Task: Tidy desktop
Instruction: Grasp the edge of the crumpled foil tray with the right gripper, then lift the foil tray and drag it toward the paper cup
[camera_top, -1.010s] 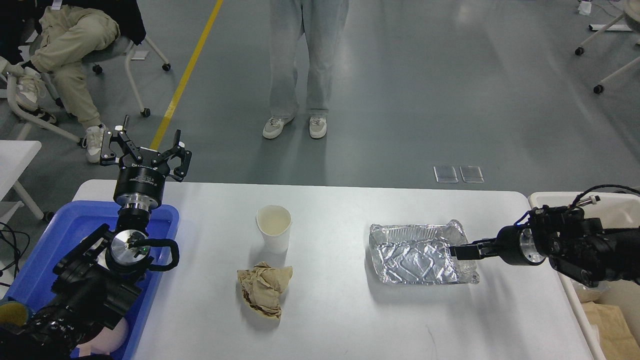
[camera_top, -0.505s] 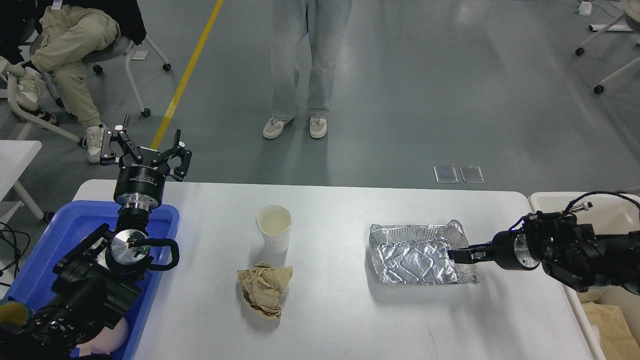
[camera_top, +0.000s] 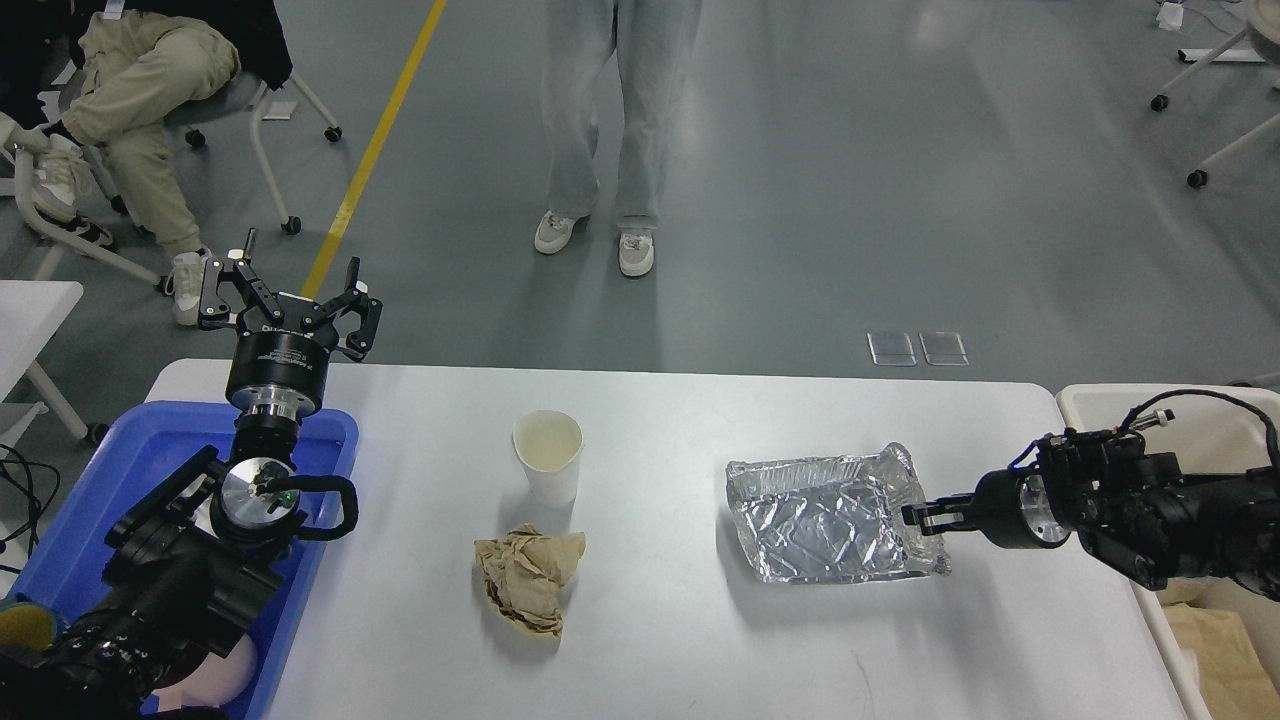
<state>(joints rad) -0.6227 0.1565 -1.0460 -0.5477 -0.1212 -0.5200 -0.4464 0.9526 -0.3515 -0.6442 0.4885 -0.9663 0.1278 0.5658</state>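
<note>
At right of frame, the right gripper (camera_top: 918, 517) pinches the foil tray's (camera_top: 825, 520) edge on the desk (camera_top: 680, 640); at left, the left gripper (camera_top: 288, 298) is spread wide.

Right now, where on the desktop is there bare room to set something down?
The desktop is bare along the near edge, between the crumpled paper and the foil tray, and along the far edge behind the paper cup. It is crowded at the right gripper on the tray, and the blue bin.
</note>
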